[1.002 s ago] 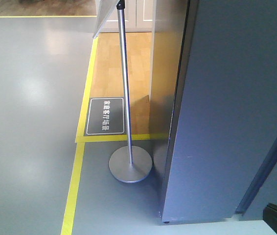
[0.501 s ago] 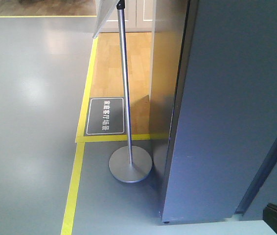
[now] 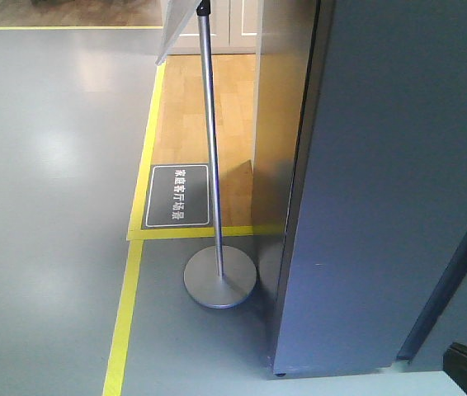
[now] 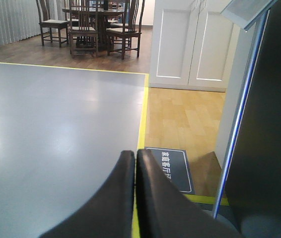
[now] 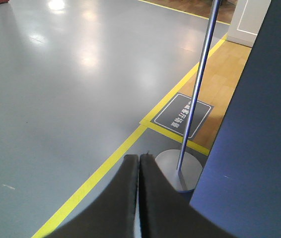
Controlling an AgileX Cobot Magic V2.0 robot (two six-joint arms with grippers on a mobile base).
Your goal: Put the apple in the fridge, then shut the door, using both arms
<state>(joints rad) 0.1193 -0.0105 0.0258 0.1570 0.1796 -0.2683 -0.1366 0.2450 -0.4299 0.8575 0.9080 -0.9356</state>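
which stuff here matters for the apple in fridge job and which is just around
For the job: the fridge, only its dark grey outside showing; left gripper and right gripper, both shut and empty. The apple is not in view.

Just around: sign stand, floor sign, yellow floor tape, dining chairs, white cabinet.

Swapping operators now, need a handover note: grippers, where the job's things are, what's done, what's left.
Left gripper: shut, empty, pointing out over the grey floor.
Right gripper: shut, empty, in front of the fridge.
Fridge: only its dark grey outside shows, at the right of the front view. No view shows the inside, or whether the door is open or closed.
Apple: not in any view.
Done: cannot be confirmed from these views.
Left: find the apple, check the door, then go on from there.
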